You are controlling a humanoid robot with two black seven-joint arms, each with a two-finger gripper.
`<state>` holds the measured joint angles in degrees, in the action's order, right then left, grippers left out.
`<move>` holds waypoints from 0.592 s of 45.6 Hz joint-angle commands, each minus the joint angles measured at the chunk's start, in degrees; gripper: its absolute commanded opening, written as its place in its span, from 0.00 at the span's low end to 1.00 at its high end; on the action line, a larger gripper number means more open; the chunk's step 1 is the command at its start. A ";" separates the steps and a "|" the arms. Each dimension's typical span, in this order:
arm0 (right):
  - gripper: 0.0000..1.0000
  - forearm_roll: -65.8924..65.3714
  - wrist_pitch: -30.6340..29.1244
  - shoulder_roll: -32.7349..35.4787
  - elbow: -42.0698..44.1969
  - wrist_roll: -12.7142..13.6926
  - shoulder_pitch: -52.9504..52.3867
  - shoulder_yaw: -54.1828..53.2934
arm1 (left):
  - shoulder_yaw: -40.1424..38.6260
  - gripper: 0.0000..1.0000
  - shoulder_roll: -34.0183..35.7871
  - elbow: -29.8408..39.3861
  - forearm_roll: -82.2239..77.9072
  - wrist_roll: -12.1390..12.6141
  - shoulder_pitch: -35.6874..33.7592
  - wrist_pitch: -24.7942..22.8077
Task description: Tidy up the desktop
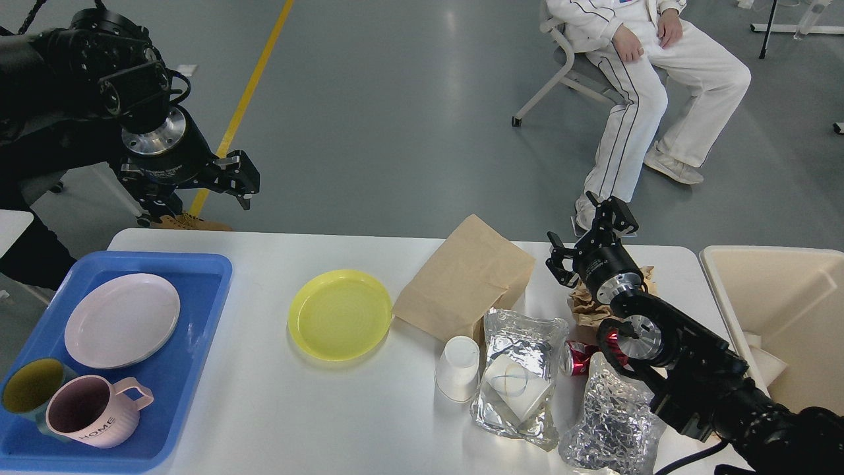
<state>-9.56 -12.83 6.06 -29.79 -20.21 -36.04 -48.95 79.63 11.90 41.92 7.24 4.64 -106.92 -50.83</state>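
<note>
The tabletop (pixel 277 409), the desktop to be tidied, fills the lower half of the head view, wide and white, with loose things still lying on it. At about 9 o'clock on it sits the blue tray (pixel 198 310), holding a pale plate (pixel 122 320), a pink mug (pixel 89 412) and a green cup (pixel 26 386). At 3 o'clock, just off the right edge, stands the cream bin (pixel 778 290).

From the centre toward 3 o'clock lies the clutter: a brown paper bag (pixel 465 280) at about 1 o'clock, a yellow plate (pixel 339 313) near the centre, two foil pouches (pixel 521 376) (pixel 610 422) toward 4 o'clock, a crumpled brown paper (pixel 587 310), an upturned white paper cup (pixel 458 368) and a red can (pixel 580 356) mostly hidden between foil and arm.

The left end effector (pixel 198 191) hangs above the far left edge at 11 o'clock, its fingers spread and holding nothing. The right end effector (pixel 587 237) stands near 2 o'clock, just above the crumpled paper, fingers parted and empty.

Judging by this, dishes go to the tray and rubbish to the bin, and the work is partly done. The step in hand looks like a reach for the next item. A likely next move is for the left arm to cross to the yellow plate, which lies flat and calls for a grip on its rim; or for the right to drop onto the crumpled paper beneath it.
</note>
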 commanded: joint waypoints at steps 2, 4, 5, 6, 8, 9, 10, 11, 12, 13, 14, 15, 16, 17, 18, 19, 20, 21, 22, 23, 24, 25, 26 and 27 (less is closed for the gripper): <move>1.00 0.07 0.00 0.00 -0.01 0.00 0.00 0.00 | -0.09 0.96 0.40 -0.17 -0.04 0.01 3.03 0.99; 1.00 0.07 0.00 0.00 -0.01 0.00 0.00 0.00 | -0.09 0.96 0.49 -0.87 -0.04 0.01 4.34 1.95; 1.00 0.07 0.00 0.00 -0.01 0.00 0.00 0.00 | -0.27 0.96 0.49 -1.48 -0.04 0.01 5.22 2.74; 1.00 0.07 0.00 0.00 -0.01 0.00 0.00 0.00 | -0.35 0.96 0.49 -2.10 -0.12 0.01 6.10 3.71; 1.00 0.07 0.00 0.00 -0.01 0.00 0.00 0.00 | -0.70 0.96 0.76 -2.98 -0.12 0.01 7.86 5.99; 1.00 -0.02 0.00 0.00 -0.01 0.00 0.00 0.00 | -0.88 0.96 1.11 -3.15 -0.12 0.01 8.56 7.05; 1.00 0.07 0.00 0.00 -0.01 0.00 0.00 0.00 | -0.88 0.96 1.28 -3.16 -0.04 -0.16 9.18 7.93; 1.00 0.07 0.00 0.00 -0.01 0.00 0.00 0.00 | -0.97 0.96 1.28 -3.24 -0.04 -0.16 9.44 8.63; 1.00 0.07 0.00 0.00 -0.01 0.00 0.00 0.00 | -0.97 0.96 1.37 -3.24 -0.04 -0.16 9.80 9.16; 1.00 0.07 0.00 0.00 -0.01 0.00 0.00 0.00 | -1.06 0.96 1.37 -3.24 -0.04 -0.16 9.89 9.34; 1.00 0.07 0.00 0.00 -0.01 0.00 0.00 0.00 | -1.06 0.96 1.46 -3.24 0.05 -0.25 9.89 9.34; 1.00 0.07 0.00 0.00 -0.01 0.00 0.00 0.00 | -1.32 0.96 1.55 -3.24 0.14 -0.25 10.15 9.34; 1.00 0.07 0.00 0.00 -0.01 0.00 0.00 0.00 | -1.58 0.96 1.72 -3.33 0.14 -0.25 10.50 9.69; 1.00 -0.02 0.00 0.00 -0.09 0.00 0.00 0.00 | -2.02 0.96 1.99 -3.42 0.05 -0.25 11.11 9.95; 1.00 0.07 0.00 0.00 -0.01 0.00 0.00 0.00 | -2.46 0.96 2.34 -3.51 0.05 -0.25 11.99 10.04; 1.00 -0.02 0.00 0.00 -0.01 0.00 0.00 0.00 | -2.99 0.96 2.69 -3.60 0.05 -0.16 12.87 10.05; 1.00 -0.02 0.00 0.00 -0.01 0.00 0.00 0.00 | -3.43 0.96 2.95 -3.86 0.05 -0.16 13.75 10.05; 1.00 -0.02 0.00 0.00 -0.01 0.00 0.00 0.00 | -3.95 0.96 3.22 -4.29 0.05 -0.16 14.71 10.05; 1.00 0.07 0.00 0.00 -0.01 0.00 0.00 0.00 | -4.65 0.96 3.22 -5.08 0.05 -0.16 15.94 10.05; 1.00 -0.02 0.00 0.00 -0.01 0.00 0.00 0.00 | -5.10 0.96 3.31 -5.70 -0.04 -0.16 16.73 9.96; 1.00 0.07 0.00 0.00 -0.01 0.00 0.00 0.00 | -5.54 0.96 3.31 -6.23 -0.04 -0.16 17.61 9.87; 1.00 0.07 0.00 0.00 -0.01 0.00 0.00 0.00 | -6.15 0.96 3.31 -6.67 -0.04 -0.16 18.40 9.78; 1.00 0.07 0.00 0.00 -0.01 0.00 0.00 0.00 | -6.68 0.96 3.31 -7.11 -0.04 -0.16 19.37 9.78; 1.00 -0.02 0.00 0.00 -0.01 0.00 0.00 0.00 | -7.12 0.96 3.39 -7.55 -0.04 -0.16 20.25 9.78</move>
<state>-9.51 -12.83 6.06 -29.79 -20.21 -36.04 -48.95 75.03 15.01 36.70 7.28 4.44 -91.06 -40.85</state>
